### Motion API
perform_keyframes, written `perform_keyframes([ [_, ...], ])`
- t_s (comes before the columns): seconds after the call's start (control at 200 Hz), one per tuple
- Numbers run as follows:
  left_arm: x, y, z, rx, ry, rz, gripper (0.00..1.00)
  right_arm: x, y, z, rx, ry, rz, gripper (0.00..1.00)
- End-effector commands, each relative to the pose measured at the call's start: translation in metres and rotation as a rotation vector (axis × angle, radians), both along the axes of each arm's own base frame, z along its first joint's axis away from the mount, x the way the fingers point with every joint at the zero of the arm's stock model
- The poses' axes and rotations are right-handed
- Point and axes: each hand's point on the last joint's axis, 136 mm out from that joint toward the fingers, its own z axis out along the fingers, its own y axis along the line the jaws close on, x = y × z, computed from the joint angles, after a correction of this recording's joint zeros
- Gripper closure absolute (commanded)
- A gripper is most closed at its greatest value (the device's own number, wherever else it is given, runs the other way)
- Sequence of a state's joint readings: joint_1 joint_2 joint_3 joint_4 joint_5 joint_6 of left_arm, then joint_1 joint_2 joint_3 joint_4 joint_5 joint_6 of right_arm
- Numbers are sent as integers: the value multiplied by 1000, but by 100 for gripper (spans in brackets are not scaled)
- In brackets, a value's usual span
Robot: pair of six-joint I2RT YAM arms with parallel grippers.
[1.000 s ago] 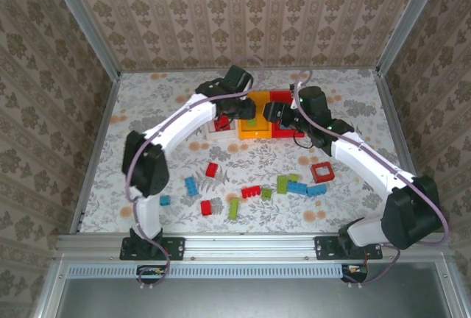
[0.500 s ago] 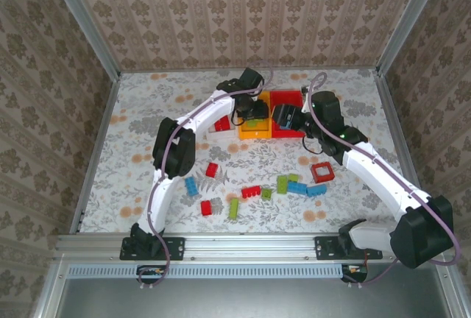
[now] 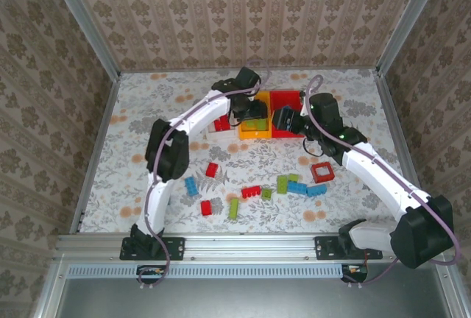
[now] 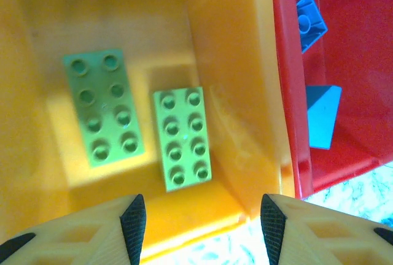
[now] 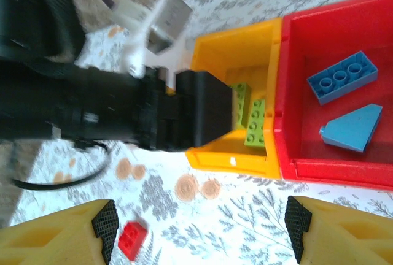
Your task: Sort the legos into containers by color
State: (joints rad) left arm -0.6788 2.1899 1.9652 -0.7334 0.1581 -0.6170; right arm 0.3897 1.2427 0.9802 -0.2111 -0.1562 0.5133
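Observation:
My left gripper (image 4: 202, 216) hangs open over the near wall of the orange-yellow bin (image 4: 233, 62), with nothing between its fingers. Two green legos (image 4: 182, 136) lie flat inside that bin. The red bin (image 4: 362, 111) beside it holds two blue legos (image 5: 341, 78). My right gripper (image 5: 202, 228) is open and empty above the table, just in front of both bins. In the top view the left gripper (image 3: 246, 114) and the right gripper (image 3: 282, 119) sit close together at the bins. The white bin (image 3: 221, 124) holds red legos.
Loose legos lie across the table's near middle: red (image 3: 211, 169), blue (image 3: 191, 185), green (image 3: 233, 208), a red square frame (image 3: 322, 172) and several more. A red brick (image 5: 132, 239) lies by my right gripper's left finger. The left arm (image 5: 123, 111) overhangs the orange-yellow bin.
The left arm moved lower over the orange-yellow bin. The right gripper drew back a little from the red bin.

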Motion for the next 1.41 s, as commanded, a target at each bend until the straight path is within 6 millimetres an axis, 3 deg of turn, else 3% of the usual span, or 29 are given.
perform_keyframes([
  [0.0, -11, 36, 65, -19, -103, 102, 45, -27, 34, -9, -147, -11, 207, 25],
  [0.13, -46, 107, 81, 59, -131, 275, 44, -70, 104, -30, -259, -10, 491, 24],
  [0.305, -114, 226, 75, 169, -118, 542, 44, -127, 199, -65, -315, 26, 767, 21],
  [0.42, -164, 285, 72, 223, -126, 646, 43, -142, 240, -92, -361, 99, 812, 20],
  [0.525, -202, 319, 73, 234, -139, 714, 42, -139, 260, -121, -403, 208, 758, 19],
  [0.635, -228, 338, 76, 227, -160, 744, 41, -130, 271, -150, -430, 310, 665, 18],
  [0.765, -244, 347, 79, 239, -162, 732, 40, -125, 283, -168, -459, 358, 607, 18],
  [1.145, -254, 350, 86, 234, -177, 682, 39, -119, 305, -208, -519, 410, 546, 25],
  [1.4, -255, 350, 90, 235, -190, 671, 40, -113, 301, -220, -581, 416, 517, 54],
])
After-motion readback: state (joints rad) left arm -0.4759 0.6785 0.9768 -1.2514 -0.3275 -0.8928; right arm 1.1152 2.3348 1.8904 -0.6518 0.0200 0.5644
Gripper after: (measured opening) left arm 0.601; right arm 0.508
